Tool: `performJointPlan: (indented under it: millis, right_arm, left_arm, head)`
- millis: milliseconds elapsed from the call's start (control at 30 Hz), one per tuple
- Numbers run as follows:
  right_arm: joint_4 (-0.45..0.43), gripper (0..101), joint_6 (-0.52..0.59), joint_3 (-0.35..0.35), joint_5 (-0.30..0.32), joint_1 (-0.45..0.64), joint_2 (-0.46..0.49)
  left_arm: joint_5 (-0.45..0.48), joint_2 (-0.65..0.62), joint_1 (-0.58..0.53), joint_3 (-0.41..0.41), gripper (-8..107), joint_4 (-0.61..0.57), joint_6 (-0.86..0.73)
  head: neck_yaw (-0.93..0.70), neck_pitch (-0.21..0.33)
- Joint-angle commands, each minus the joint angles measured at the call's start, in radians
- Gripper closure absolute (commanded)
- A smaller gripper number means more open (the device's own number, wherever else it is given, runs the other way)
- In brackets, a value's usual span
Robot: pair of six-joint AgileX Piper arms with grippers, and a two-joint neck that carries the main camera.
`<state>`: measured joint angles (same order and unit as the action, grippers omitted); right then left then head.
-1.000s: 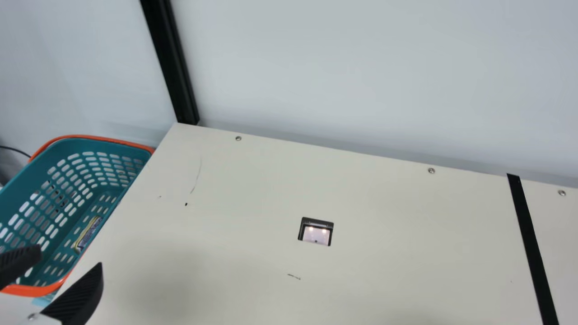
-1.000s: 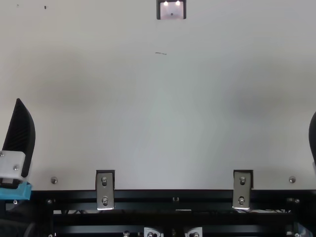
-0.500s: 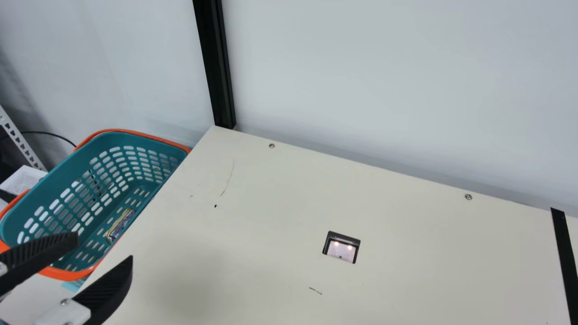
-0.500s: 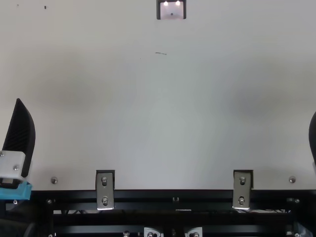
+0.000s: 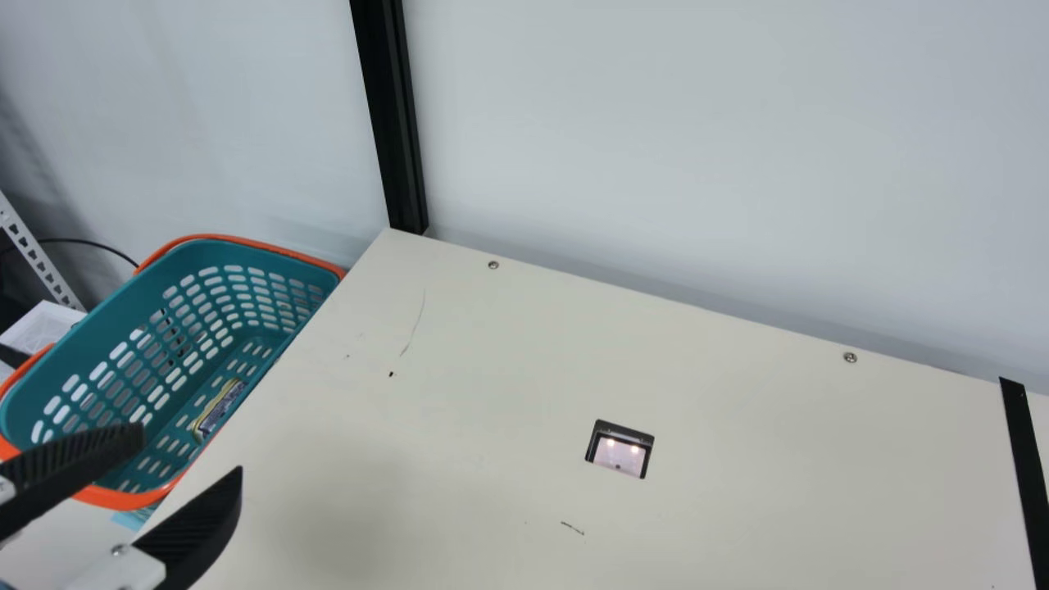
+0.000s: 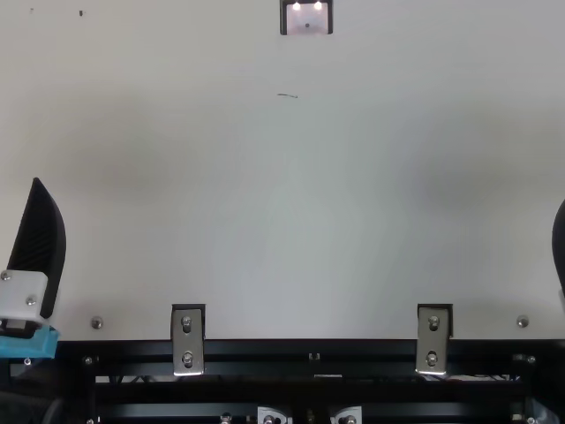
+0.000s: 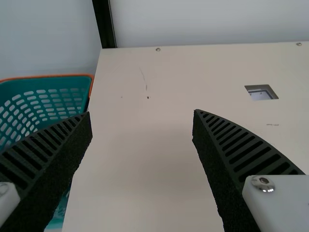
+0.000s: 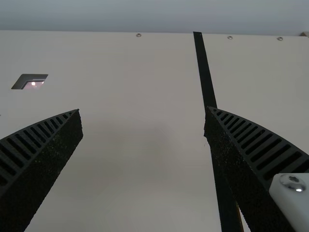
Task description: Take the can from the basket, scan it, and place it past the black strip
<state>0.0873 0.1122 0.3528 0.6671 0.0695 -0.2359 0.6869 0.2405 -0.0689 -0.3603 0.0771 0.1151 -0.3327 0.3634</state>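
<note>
left gripper (image 5: 191, 452): nearer, spread wide, nothing held
can (image 5: 220, 408): beyond it in basket (image 5: 217, 251), long axis along table edge (image 5: 287, 360)
right gripper (image 8: 143, 110): same

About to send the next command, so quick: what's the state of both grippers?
Left gripper: open, nothing between its ribbed fingers.
Right gripper: open, nothing between its ribbed fingers.

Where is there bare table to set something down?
Free: table between basket and scanner window, and between window and black strip, on the wall side. Crowded: the near side, at the left gripper and the right gripper.
</note>
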Motion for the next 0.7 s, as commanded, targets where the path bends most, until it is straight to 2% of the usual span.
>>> performJointPlan:
  millis: [0, 233, 667]
  right_arm:
    - [0.000, 0, 0.000, 0.000, 0.000, 0.000, 0.000]
    - [0.000, 0, 0.000, 0.000, 0.000, 0.000, 0.000]
    - [0.000, 0, 0.000, 0.000, 0.000, 0.000, 0.000]
  left_arm:
    - [0.004, 0.004, 0.005, -0.006, 9, -0.004, 0.008]
    - [0.007, 0.069, 0.037, -0.064, 9, 0.010, 0.053]
    - [0.012, 0.309, 0.113, -0.250, 9, 0.117, 0.143]
  head:
    - [-0.029, 0.027]
    - [-0.029, 0.027]
    - [-0.029, 0.027]
